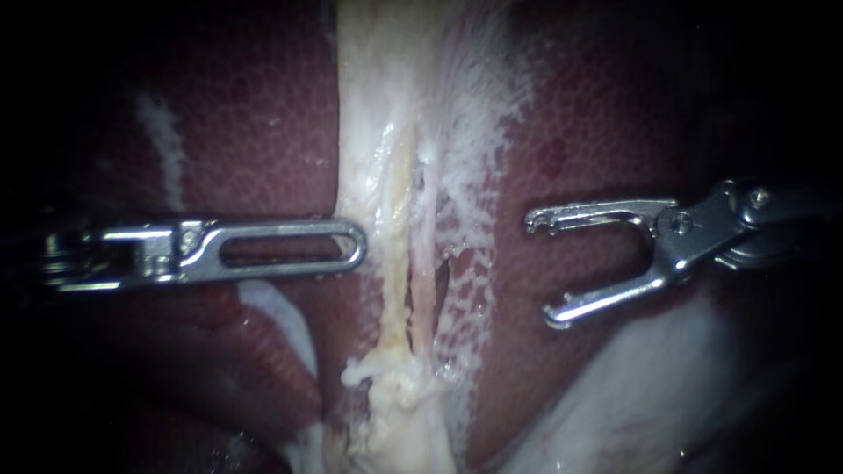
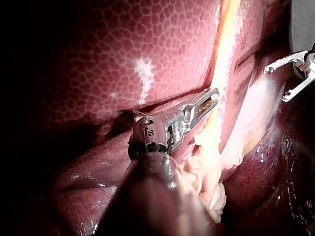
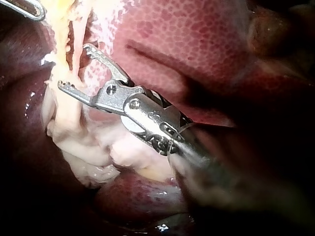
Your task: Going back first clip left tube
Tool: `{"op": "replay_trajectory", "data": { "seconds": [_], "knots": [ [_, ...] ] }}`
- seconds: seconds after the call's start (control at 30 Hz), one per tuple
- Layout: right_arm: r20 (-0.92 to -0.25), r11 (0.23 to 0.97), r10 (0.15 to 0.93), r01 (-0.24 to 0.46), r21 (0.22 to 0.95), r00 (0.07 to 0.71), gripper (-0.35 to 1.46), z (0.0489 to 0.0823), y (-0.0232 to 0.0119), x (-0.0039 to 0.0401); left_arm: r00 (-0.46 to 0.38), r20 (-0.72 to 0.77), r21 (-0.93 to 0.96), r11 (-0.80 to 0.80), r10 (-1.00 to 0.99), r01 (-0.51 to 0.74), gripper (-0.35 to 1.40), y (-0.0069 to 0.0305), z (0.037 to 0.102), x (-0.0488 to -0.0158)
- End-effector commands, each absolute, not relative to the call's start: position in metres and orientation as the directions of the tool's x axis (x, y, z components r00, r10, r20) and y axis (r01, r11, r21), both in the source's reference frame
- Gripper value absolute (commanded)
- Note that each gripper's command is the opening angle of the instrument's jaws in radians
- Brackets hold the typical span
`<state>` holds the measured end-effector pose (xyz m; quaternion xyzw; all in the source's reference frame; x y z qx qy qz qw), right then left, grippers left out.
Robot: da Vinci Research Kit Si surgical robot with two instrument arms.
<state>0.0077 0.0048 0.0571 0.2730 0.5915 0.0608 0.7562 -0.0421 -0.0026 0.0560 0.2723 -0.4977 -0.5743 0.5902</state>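
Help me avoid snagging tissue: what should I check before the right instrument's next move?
1. Right instrument open and empty: ok.
2. Right instrument clear of the tubes: ok, a gap shows in the endoscope view.
3. Clip seated on a tube: not ok, none shows in any view.
4. Left instrument shut, holding nothing: ok.
5. Left instrument's tip off the tubes: cannot tell, it lies right at their edge.

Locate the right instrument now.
Endoscope view: the right instrument comes in from the right, open, over the liver, just right of the central pale tubes, not touching them.
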Motion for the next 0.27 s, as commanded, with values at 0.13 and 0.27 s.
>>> {"op": "replay_trajectory", "data": {
  "seconds": [0.13,0.27],
  "knots": [
    [-0.864,0.846,0.41,0.233,0.48,0.292,0.6,0.0571,0.0047,0.0077,-0.155,0.275,0.893,0.192,-0.949,0.407,-0.35,-0.0026,0.056,-0.0421],
    [-0.864,0.846,0.41,0.233,0.48,0.292,0.6,0.0571,0.0047,0.0077,-0.155,0.275,0.893,0.192,-0.949,0.407,-0.35,-0.0026,0.056,-0.0421]
  ]
}}
